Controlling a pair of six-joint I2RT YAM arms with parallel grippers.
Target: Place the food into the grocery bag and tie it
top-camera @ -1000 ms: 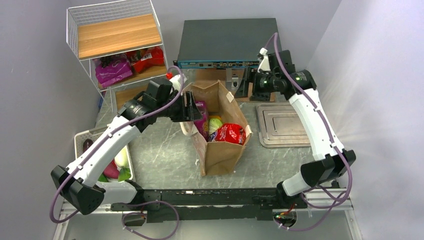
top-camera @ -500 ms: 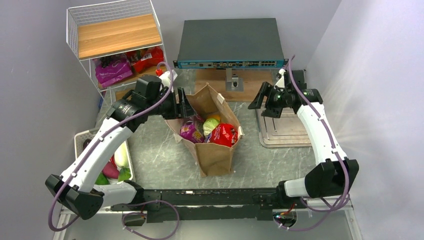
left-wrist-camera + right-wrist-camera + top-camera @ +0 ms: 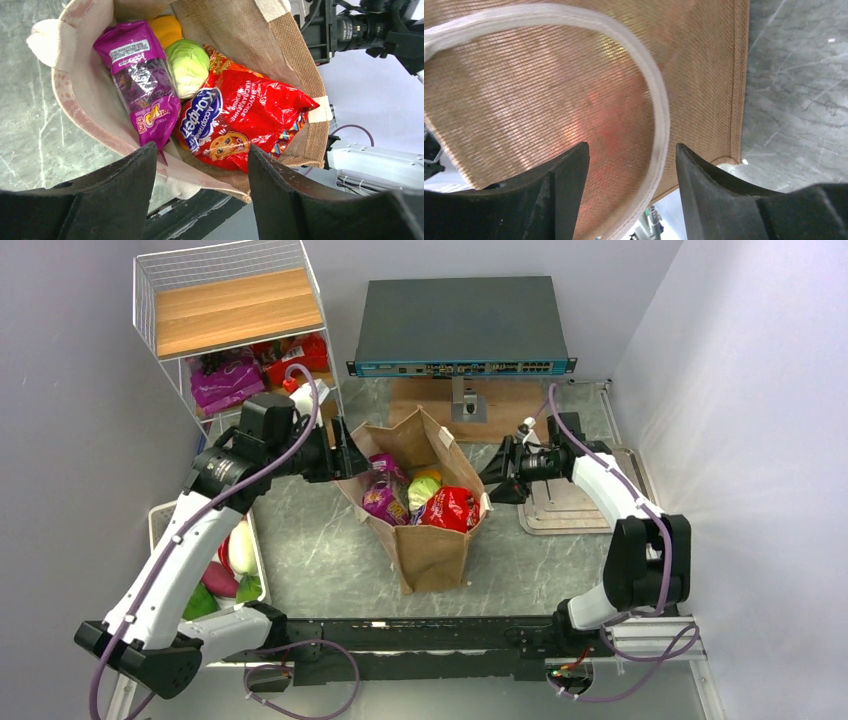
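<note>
The grocery bag (image 3: pixel 432 552) stands open in the middle of the counter (image 3: pixel 320 540), and the food lies inside it: a purple packet (image 3: pixel 142 82) against the bag's left wall, a pale green cabbage (image 3: pixel 187 67) beside it, an orange piece (image 3: pixel 167 30) tucked at the bag's far end, and a red packet (image 3: pixel 240 122) filling the bag's right half. The left claw (image 3: pixel 345 458) hangs just outside the bag's left rim with its jaws spread apart and nothing between them. The right claw (image 3: pixel 492 475) faces the bag's right side, also spread apart, and in its own camera the cream handle (image 3: pixel 659 115) loops across the gap between its jaws; whether it touches the handle I cannot tell. Loading looks finished, so the step in hand seems to be gathering the handles for the tie. Next, each claw likely needs to close on the handle on its side of the bag, then draw both loops together above the bag's mouth without tipping the bag or crushing the packets.
</note>
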